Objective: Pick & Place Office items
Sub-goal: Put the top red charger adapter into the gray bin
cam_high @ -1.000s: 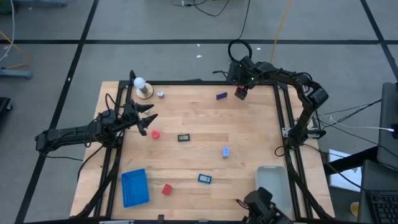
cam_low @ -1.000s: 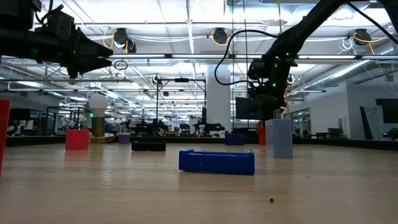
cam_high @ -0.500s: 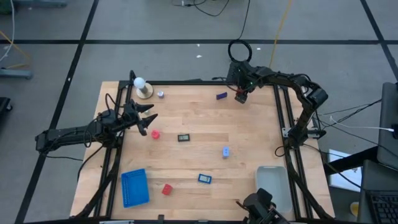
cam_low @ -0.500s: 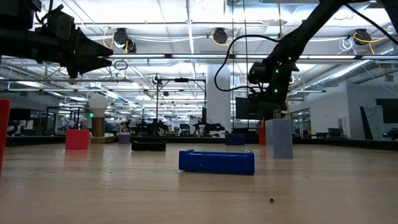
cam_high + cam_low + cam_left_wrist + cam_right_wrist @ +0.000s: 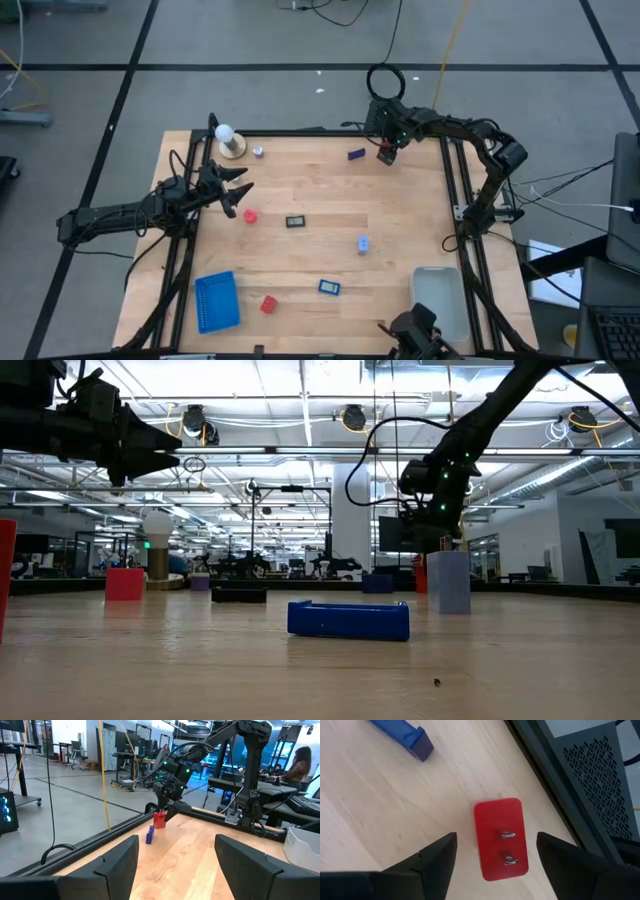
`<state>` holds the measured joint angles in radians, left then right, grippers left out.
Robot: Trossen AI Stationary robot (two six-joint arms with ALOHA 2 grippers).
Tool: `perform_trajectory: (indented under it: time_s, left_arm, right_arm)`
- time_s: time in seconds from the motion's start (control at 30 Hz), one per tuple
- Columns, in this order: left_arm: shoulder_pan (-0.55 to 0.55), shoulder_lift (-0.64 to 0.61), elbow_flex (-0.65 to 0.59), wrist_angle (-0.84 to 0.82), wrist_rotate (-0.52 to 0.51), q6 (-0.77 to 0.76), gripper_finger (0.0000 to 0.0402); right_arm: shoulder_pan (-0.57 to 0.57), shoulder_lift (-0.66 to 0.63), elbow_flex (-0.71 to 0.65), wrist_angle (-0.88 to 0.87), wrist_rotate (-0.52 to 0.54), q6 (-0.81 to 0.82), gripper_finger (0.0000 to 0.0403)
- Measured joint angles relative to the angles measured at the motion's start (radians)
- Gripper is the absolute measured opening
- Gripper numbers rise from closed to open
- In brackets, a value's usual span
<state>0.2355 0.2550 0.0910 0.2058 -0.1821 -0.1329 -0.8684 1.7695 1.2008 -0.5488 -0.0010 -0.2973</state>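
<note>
Hovering over the far right corner of the desk (image 5: 330, 215), the right gripper (image 5: 492, 851) has its fingers (image 5: 432, 857) spread, straddling a red block (image 5: 499, 838) without gripping. Small, rigid, probably light; its flat long sides suit a pinch. The left gripper (image 5: 237, 190) waits with fingers parted, empty, at the left edge.

- We've got the ball on its base (image 5: 230, 142) in the surface's (image 5: 400, 215) far left corner.
- Ribbed tray (image 5: 216, 300) sits near left, the bin (image 5: 438, 296) near right.
- Right claw (image 5: 386, 153) hangs over a block (image 5: 499, 837) by the far edge, a flat piece (image 5: 356, 154) just left of it.
- Left claw (image 5: 240, 196) is at the left edge.
</note>
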Motion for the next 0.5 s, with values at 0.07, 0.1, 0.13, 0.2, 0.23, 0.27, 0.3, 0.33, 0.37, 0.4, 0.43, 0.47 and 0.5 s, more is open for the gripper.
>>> perform_trajectory:
  time_s: [0.07,0.1,0.13,0.2,0.23,0.27,0.3,0.33,0.37,0.4,0.43,0.47,0.5]
  left_arm:
    - [0.000,0.000,0.000,0.000,0.000,0.000,0.0259]
    - [0.000,0.000,0.000,0.000,0.000,0.000,0.0259]
    - [0.000,0.000,0.000,0.000,0.000,0.000,0.0259]
    - [0.000,0.000,0.000,0.000,0.000,0.000,0.0259]
    - [0.000,0.000,0.000,0.000,0.000,0.000,0.0259]
    - [0.000,0.000,0.000,0.000,0.000,0.001,0.0259]
    - [0.000,0.000,0.000,0.000,0.000,0.001,0.0259]
    - [0.000,0.000,0.000,0.000,0.000,0.000,0.0259]
    - [0.000,0.000,0.000,0.000,0.000,0.000,0.0259]
    - [0.000,0.000,0.000,0.000,0.000,0.000,0.0259]
    - [0.000,0.000,0.000,0.000,0.000,0.000,0.0259]
    - [0.000,0.000,0.000,0.000,0.000,-0.001,0.0259]
    - [0.000,0.000,0.000,0.000,0.000,-0.001,0.0259]
  right_arm:
    - [0.000,0.000,-0.021,0.017,0.000,0.006,0.0246]
    - [0.000,0.000,-0.032,0.021,0.000,0.006,0.0238]
    - [0.000,0.000,-0.041,0.022,0.000,0.006,0.0228]
    - [0.004,0.000,-0.055,0.025,0.002,0.003,0.0207]
    - [0.006,0.000,-0.059,0.026,0.004,0.001,0.0195]
    - [0.006,0.000,-0.062,0.026,0.003,0.001,0.0181]
    - [0.006,0.000,-0.063,0.026,0.003,0.002,0.0166]
    - [0.007,0.000,-0.063,0.029,0.004,0.006,0.0150]
    - [0.007,0.000,-0.063,0.036,0.003,0.012,0.0134]
    - [0.006,0.000,-0.063,0.047,0.003,0.019,0.0120]
    - [0.006,0.000,-0.063,0.060,0.003,0.024,0.0111]
    - [0.007,0.000,-0.063,0.072,0.003,0.030,0.0111]
    - [0.006,0.000,-0.063,0.083,0.004,0.036,0.0111]
